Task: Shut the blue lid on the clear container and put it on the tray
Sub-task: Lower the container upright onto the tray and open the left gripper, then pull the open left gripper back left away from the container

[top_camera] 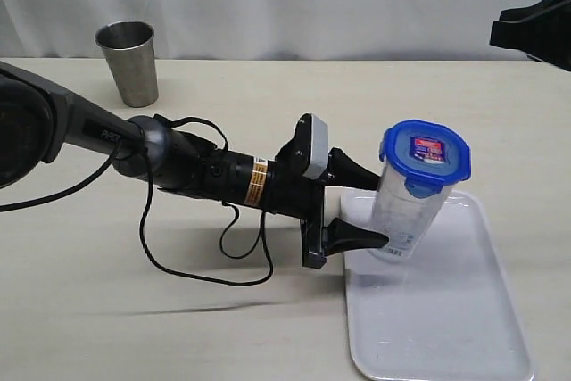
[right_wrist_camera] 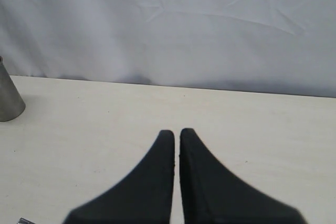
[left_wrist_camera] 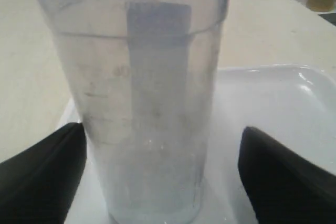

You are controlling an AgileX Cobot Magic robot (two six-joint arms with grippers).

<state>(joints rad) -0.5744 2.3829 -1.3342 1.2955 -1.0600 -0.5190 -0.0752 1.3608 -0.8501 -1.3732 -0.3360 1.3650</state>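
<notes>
The clear container (top_camera: 406, 211) stands upright on the back-left part of the white tray (top_camera: 446, 327), with the blue lid (top_camera: 426, 156) sitting on its top. My left gripper (top_camera: 380, 211) reaches in from the left, open, one finger on each side of the container's lower half. In the left wrist view the container (left_wrist_camera: 152, 103) fills the space between the fingers (left_wrist_camera: 47, 171). One finger is right against its wall and the other stands clear of it. My right gripper (right_wrist_camera: 177, 132) is shut on nothing, raised at the far right.
A steel cup (top_camera: 129, 62) stands at the back left of the table, also in the right wrist view (right_wrist_camera: 8, 98). The left arm's black cable (top_camera: 205, 265) loops over the table. A white curtain hangs behind the table.
</notes>
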